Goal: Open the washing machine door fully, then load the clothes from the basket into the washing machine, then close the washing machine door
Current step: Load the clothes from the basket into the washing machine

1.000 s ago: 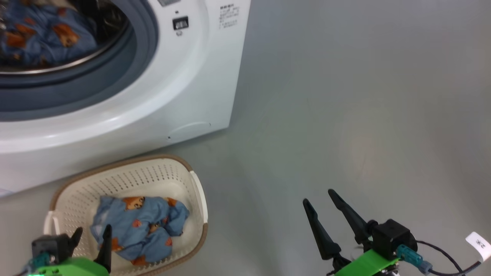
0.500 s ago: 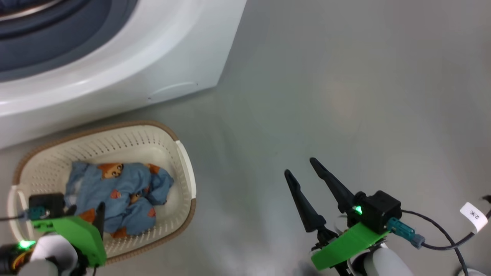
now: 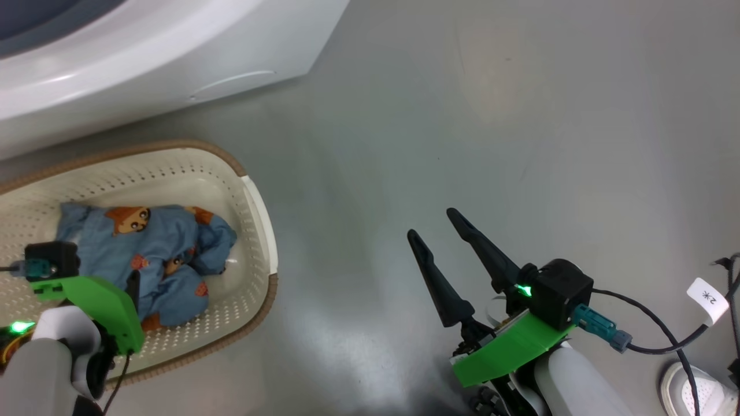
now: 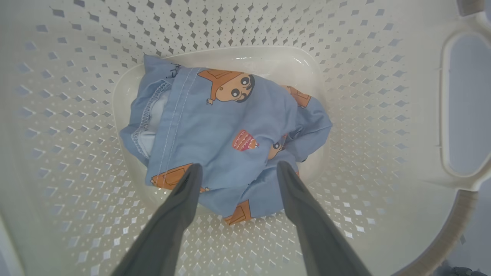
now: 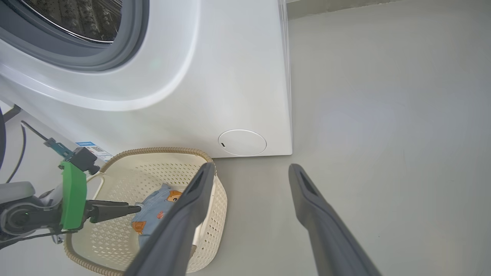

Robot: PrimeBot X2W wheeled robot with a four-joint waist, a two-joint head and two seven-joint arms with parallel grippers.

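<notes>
- You are looking at the washing machine [image 3: 144,75] at 11 o'clock in the head view, with a white shoe [image 3: 694,393] at 5.
- The basket [image 3: 254,202] is sitting at 9 o'clock, just beside the machine, its long axis running roughly 9 to 3.
- Its walls are ringing the crumpled blue clothes [image 3: 167,242].
- Your left gripper [image 4: 238,166] is hovering spread over them.
- Your right gripper [image 3: 431,223] is hanging spread at 4 o'clock over the floor [image 3: 462,115].
</notes>
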